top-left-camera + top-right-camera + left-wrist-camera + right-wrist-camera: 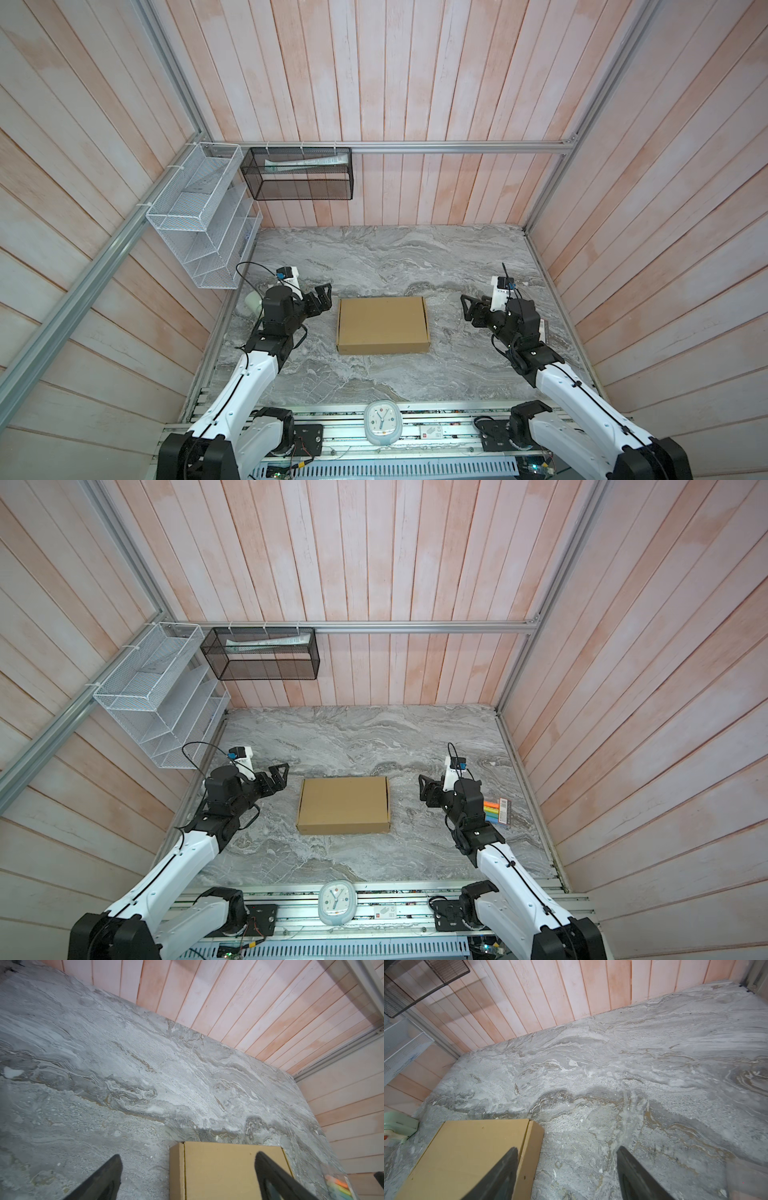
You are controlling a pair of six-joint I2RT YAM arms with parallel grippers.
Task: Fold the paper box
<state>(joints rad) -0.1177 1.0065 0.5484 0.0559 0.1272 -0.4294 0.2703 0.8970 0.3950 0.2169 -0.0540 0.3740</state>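
The grey, marble-patterned table (374,257) looks smooth, so I'd guess a push from one side alone would send the load skating instead of seating any flap. The paper box (382,324) lies flat near the middle of it, apparently closed. It is a shallow brown corrugated rectangle with matte faces and crisp creased edges. A careless squeeze could dent its thin wall or spring the lid. The left hand (325,297) hangs just beside its left edge, black fingers spread wide, holding nothing. The right hand (465,308) stands farther off on the opposite side, also spread and empty.
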